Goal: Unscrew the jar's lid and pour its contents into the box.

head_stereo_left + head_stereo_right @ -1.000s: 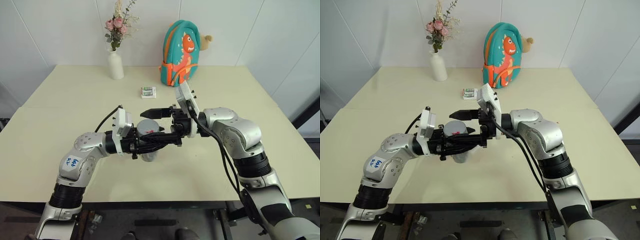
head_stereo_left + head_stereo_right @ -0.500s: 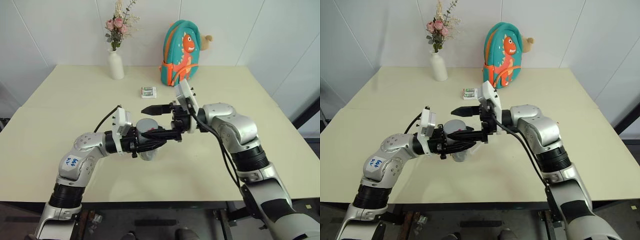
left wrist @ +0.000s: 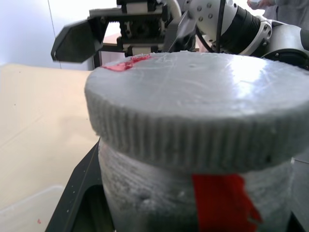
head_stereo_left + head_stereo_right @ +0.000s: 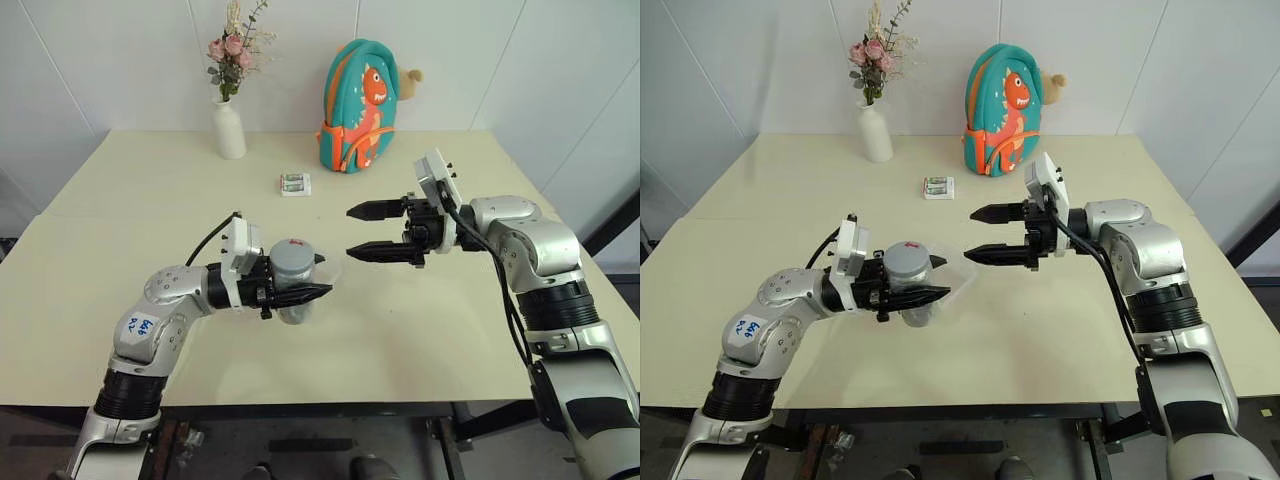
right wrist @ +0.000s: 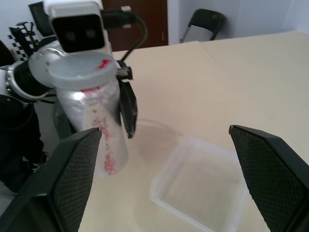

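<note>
A: Centre of the worktop (image 4: 120,230): the jar (image 4: 293,283), silver-grey with red markings down its side, stands upright in the grip of the left pincer (image 4: 298,291), whose 2 black fingers are clamped round its body

B: And the lid (image 3: 193,101)?

A: On the jar's top, a ribbed grey cap with a small red mark near its edge. The contents are hidden inside the closed jar

B: Where is the box (image 5: 200,188)?

A: On the worktop just beside the jar, on the side toward the right arm. It is a shallow square tray of clear plastic, seen plainly from the right wrist and faint in the head views. From the left eye the left pincer's fingertips point out over its near edge; whether they touch it cannot be told

B: The right pincer (image 4: 362,232)?

A: Held level and apart from the jar, pointing back toward it, its 2 fingers spread wide with nothing between them. It hangs above the worktop, beyond the box as counted from the jar

B: What lies further out?

A: A small white-and-green packet (image 4: 295,183) mid-worktop, well behind the jar. At the far edge, a white vase (image 4: 228,128) of pink flowers on the robot's left and a teal backpack (image 4: 361,105) with an orange dinosaur to its right, both against the white wall
</note>
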{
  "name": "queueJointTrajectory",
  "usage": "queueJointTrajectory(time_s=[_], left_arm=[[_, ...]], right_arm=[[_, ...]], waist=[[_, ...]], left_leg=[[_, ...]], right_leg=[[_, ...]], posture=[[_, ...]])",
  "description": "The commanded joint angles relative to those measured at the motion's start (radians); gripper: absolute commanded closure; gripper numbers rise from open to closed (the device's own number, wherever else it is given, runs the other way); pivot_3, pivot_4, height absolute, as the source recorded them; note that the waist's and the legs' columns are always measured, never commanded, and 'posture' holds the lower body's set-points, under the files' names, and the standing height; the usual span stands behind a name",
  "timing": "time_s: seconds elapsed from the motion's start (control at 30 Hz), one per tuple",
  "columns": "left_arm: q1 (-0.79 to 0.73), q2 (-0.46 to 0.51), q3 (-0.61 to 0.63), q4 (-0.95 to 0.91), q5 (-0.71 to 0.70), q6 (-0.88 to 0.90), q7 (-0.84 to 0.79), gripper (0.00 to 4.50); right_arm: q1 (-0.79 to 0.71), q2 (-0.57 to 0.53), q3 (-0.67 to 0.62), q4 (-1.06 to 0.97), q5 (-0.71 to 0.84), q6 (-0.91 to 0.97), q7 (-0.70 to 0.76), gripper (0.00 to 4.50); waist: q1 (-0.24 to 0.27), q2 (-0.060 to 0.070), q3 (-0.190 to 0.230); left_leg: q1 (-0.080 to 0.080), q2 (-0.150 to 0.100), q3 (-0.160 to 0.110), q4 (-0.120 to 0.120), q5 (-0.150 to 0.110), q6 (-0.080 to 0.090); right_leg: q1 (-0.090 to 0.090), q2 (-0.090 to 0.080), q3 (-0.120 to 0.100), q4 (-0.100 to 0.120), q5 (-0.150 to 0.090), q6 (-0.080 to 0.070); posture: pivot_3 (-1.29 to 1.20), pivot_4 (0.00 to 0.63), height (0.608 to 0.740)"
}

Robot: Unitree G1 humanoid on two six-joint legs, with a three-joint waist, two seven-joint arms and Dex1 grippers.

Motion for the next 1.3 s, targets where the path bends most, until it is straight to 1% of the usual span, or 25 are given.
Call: queueJointTrajectory(time_s=[0.03, 0.2, 0.27, 0.47, 0.7, 0.87, 0.97, 1.07, 1.3], left_arm=[[-0.001, 0.007, 0.012, -0.046, -0.021, -0.005, -0.001, 2.24], [-0.002, 0.004, 0.010, -0.043, -0.023, -0.004, -0.001, 2.24], [-0.003, -0.002, 0.002, -0.043, -0.022, -0.005, -0.004, 2.24], [-0.009, -0.012, -0.005, -0.037, -0.018, -0.010, -0.006, 2.24], [-0.004, -0.016, -0.008, -0.044, -0.018, -0.010, -0.006, 2.24], [-0.010, -0.018, -0.010, -0.042, -0.020, -0.009, -0.005, 2.24], [-0.014, -0.017, -0.008, -0.036, -0.019, -0.010, -0.004, 2.24], [-0.009, -0.015, -0.007, -0.038, -0.020, -0.012, -0.003, 2.24], [-0.008, -0.015, -0.011, -0.035, -0.017, -0.014, -0.001, 2.24]], right_arm=[[-0.004, 0.066, -0.015, -0.138, 0.074, 0.064, -0.050, 0.05], [0.014, 0.134, 0.013, -0.234, 0.084, 0.110, -0.110, 0.05], [0.019, 0.158, 0.062, -0.256, 0.043, 0.092, -0.131, 0.05], [0.003, 0.200, 0.081, -0.229, 0.007, 0.062, -0.175, 0.05], [-0.006, 0.219, 0.073, -0.199, -0.003, 0.043, -0.199, 0.05], [-0.024, 0.208, 0.059, -0.150, -0.023, 0.016, -0.206, 0.05], [-0.020, 0.172, 0.041, -0.127, -0.026, -0.001, -0.178, 0.05], [-0.003, 0.138, 0.023, -0.136, -0.002, 0.003, -0.148, 0.05], [0.013, 0.103, 0.018, -0.146, 0.018, 0.003, -0.107, 0.05]], waist=[[-0.001, 0.000, 0.000], [0.004, 0.000, 0.000], [0.006, 0.000, 0.000], [0.005, 0.000, 0.000], [0.002, 0.000, 0.000], [0.003, 0.000, 0.000], [0.003, 0.000, 0.000], [0.005, 0.000, 0.000], [0.004, 0.000, 0.000]], left_leg=[[0.000, 0.000, 0.000, 0.000, 0.000, 0.000], [0.000, 0.000, 0.000, 0.000, 0.000, 0.000], [0.000, 0.000, 0.000, 0.001, 0.000, 0.000], [0.000, 0.000, 0.000, 0.001, 0.000, 0.000], [0.000, 0.000, 0.000, 0.000, 0.000, 0.000], [0.000, 0.000, 0.000, 0.000, 0.000, 0.000], [0.000, 0.000, 0.000, 0.000, 0.000, 0.000], [0.000, 0.000, 0.000, 0.000, 0.000, 0.000], [0.000, 0.000, 0.000, 0.000, 0.000, 0.000]], right_leg=[[0.000, 0.000, 0.000, 0.000, 0.000, 0.000], [0.000, 0.000, 0.000, 0.000, 0.000, 0.000], [0.000, 0.000, 0.000, 0.000, 0.000, 0.000], [0.000, 0.000, 0.000, 0.000, 0.000, 0.000], [0.000, 0.000, 0.000, 0.000, 0.000, 0.000], [0.000, 0.000, 0.000, 0.000, 0.000, 0.000], [0.000, 0.000, 0.000, 0.000, 0.000, 0.000], [0.000, 0.000, 0.000, 0.000, 0.000, 0.000], [0.000, 0.000, 0.000, 0.000, 0.000, 0.000]], posture=[[0.00, 0.150, 0.740], [0.00, 0.150, 0.740], [0.00, 0.150, 0.740], [0.00, 0.150, 0.740], [0.00, 0.150, 0.740], [0.00, 0.150, 0.740], [0.00, 0.150, 0.740], [0.00, 0.150, 0.740], [0.00, 0.150, 0.740]])
